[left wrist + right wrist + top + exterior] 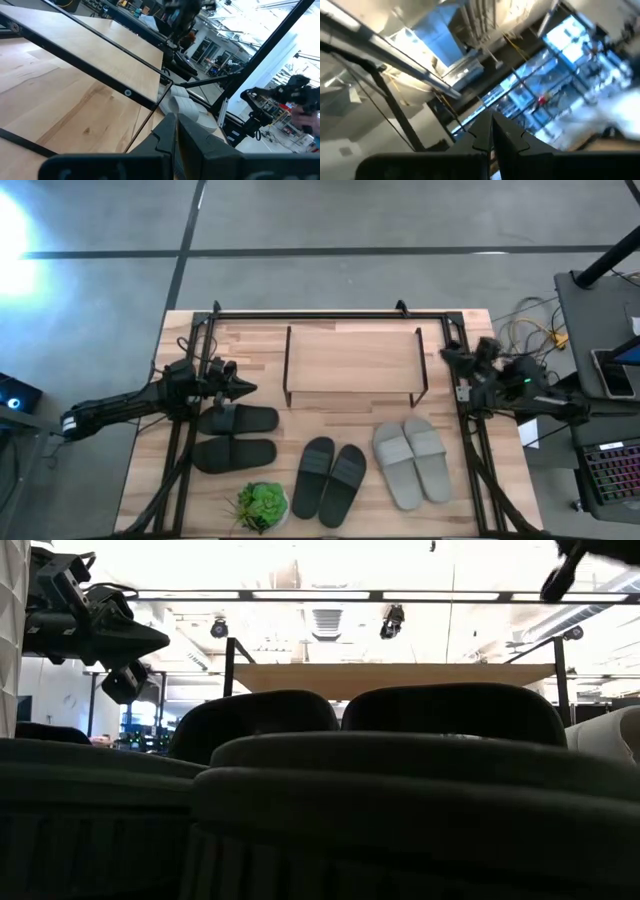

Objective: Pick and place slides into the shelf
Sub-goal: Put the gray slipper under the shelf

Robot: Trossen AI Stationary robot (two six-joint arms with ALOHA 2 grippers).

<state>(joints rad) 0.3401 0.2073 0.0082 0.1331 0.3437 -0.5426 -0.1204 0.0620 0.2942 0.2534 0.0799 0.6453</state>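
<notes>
Slides (330, 476) untouched on table; left hand (243, 388), right hand (447, 355) closed, empty.

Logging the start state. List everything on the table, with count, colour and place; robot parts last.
shelf: 1, light wood top, black legs, back centre, nothing on top.
black slides: 1 pair, on the table's left side, front of shelf.
charcoal slides: 1 pair, front centre.
light grey slides: 1 pair, front right.
plant: 1, green, front edge, left of charcoal slides.
left end effector: shut, empty, above black slides.
right end effector: shut, empty, beside shelf's right end.
</notes>
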